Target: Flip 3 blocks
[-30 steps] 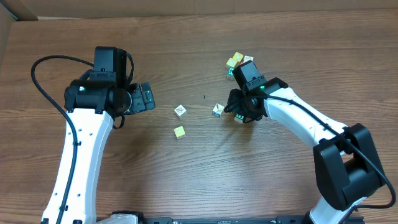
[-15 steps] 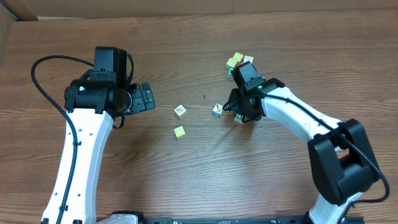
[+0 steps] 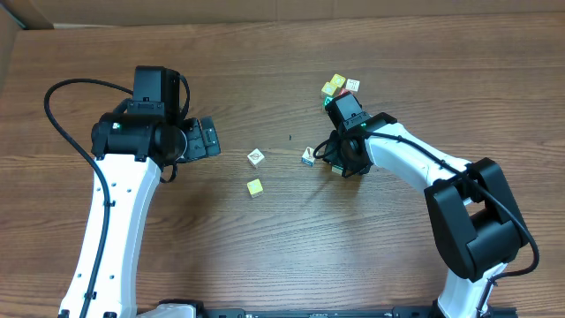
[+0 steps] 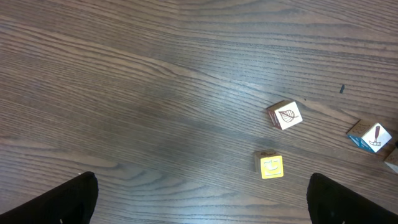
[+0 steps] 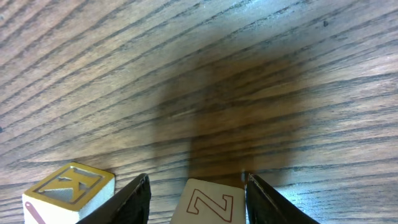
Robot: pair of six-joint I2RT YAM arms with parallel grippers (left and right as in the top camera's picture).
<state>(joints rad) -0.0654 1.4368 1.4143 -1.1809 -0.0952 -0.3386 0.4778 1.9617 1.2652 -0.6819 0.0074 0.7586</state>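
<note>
Overhead looks straight down on the table (image 3: pixel 282 256); left wrist shares its middle blocks (image 4: pixel 285 116); right wrist seemingly skims closest.

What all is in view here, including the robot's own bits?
table: one, brown wood, beneath everything.
leaf block: one, white, mid-table.
yellow block: one, yellow, beside the leaf block.
hammer block: one, white with teal side, beside right gripper.
Z block: one, white, red Z, between right gripper's fingers.
K block: one, cream-yellow, beside Z block; maybe the hammer block again.
far cluster: about five, yellow, white, green, beyond right gripper.
left gripper: one, black, open, away from blocks.
right gripper: one, black, open around Z block.
</note>
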